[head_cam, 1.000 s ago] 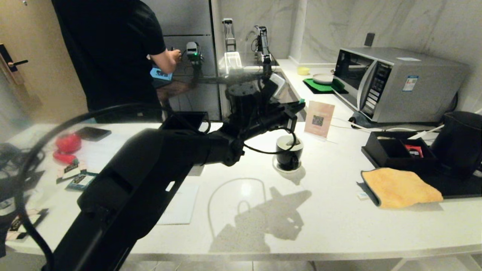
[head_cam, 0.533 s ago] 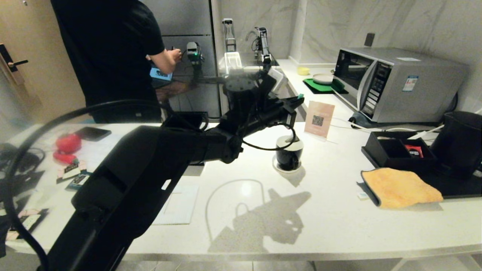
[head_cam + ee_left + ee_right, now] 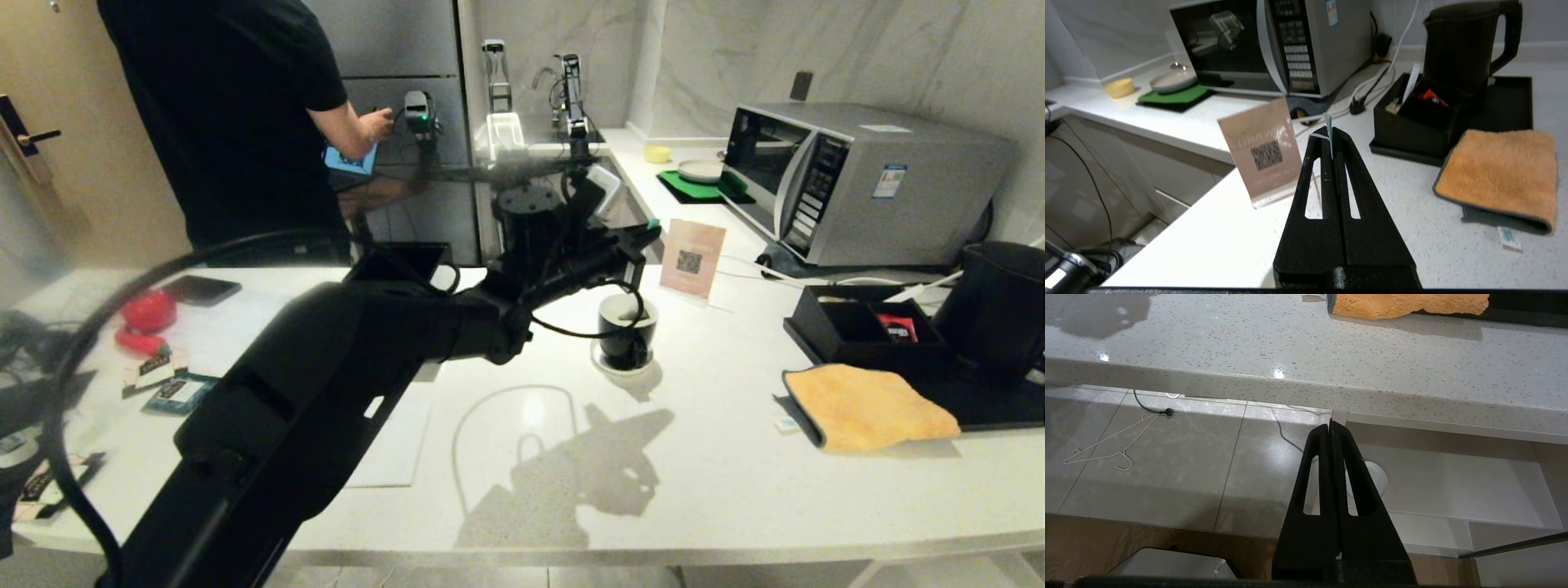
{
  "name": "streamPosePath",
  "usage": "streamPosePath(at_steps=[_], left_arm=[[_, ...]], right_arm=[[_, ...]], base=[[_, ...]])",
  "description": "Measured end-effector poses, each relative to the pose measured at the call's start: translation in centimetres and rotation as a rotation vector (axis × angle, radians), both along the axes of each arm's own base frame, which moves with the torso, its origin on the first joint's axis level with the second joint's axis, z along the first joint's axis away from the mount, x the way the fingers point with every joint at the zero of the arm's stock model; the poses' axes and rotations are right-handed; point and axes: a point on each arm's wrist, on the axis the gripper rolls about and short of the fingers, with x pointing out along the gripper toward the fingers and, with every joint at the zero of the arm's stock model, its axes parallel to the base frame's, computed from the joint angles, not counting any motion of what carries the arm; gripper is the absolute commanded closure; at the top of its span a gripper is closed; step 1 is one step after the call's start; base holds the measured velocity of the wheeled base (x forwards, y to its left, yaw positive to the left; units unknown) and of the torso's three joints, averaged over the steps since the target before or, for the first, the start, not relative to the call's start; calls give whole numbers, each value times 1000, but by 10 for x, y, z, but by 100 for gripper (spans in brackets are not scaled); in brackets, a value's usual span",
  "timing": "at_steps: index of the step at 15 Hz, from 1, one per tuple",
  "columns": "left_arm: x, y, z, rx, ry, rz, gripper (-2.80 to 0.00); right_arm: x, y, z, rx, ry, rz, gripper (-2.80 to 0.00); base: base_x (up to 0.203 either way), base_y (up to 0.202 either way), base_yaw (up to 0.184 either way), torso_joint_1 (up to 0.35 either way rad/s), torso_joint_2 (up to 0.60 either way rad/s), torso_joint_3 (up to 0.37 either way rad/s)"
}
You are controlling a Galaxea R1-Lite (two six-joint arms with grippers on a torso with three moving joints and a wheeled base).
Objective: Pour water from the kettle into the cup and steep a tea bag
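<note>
Black and matte, the kettle (image 3: pixel 998 310) stands on a dark tray (image 3: pixel 992 408) at the bench's (image 3: pixel 718 482) far right, well apart from the cup (image 3: pixel 627 331). In the left wrist view the kettle (image 3: pixel 1466 45) shows its handle and pointed lip, with a black box (image 3: pixel 1414 122) of sachets just beside it. The cup sits on a white saucer (image 3: pixel 614 364) near the middle of the bench.

The left hand (image 3: pixel 649 227) hangs above the cup. Its fingers (image 3: pixel 1349 163) are pressed together on a small white-and-green tag (image 3: pixel 1328 124), which sticks out past the tips; a thin white string runs down from it between the fingers. The bag itself cannot be made out in the cup.

An orange cloth (image 3: pixel 869 408) lies partly on the tray's near corner, in front of the box. A card with a square code (image 3: pixel 692 257) stands just behind the cup. A microwave (image 3: pixel 857 180) sits further back on the right, with a green mat (image 3: pixel 694 186), a plate (image 3: pixel 702 169) and a small yellow bowl (image 3: pixel 657 153) beside it. On the bench's left lie red things (image 3: pixel 148 310), a phone (image 3: pixel 201 288) and some packets (image 3: pixel 171 390).

The right hand (image 3: pixel 1331 426) is parked just out past the bench edge, fingers closed on nothing, with the tiled floor (image 3: pixel 1167 457) beneath.

A person in a black shirt (image 3: pixel 237 122) stands behind the bench on the left, a hand (image 3: pixel 375 124) reaching to a device on the wall.
</note>
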Motion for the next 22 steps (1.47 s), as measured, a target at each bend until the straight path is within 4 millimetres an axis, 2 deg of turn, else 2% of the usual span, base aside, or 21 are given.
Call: streamPosePath(at_steps=[5, 11, 18, 22], left_arm=[[1, -11, -24, 4, 5, -15, 0], [10, -10, -48, -10, -11, -6, 0], [11, -10, -52, -5, -3, -2, 0], [10, -9, -44, -8, -5, 2, 0]], right_arm=[[0, 0, 0, 0, 0, 0, 0], [0, 0, 0, 1, 0, 0, 0], [0, 0, 0, 0, 0, 0, 0], [0, 0, 0, 0, 0, 0, 0]], base=[[0, 0, 0, 0, 0, 0], [0, 0, 0, 0, 0, 0], [0, 0, 0, 0, 0, 0], [0, 0, 0, 0, 0, 0]])
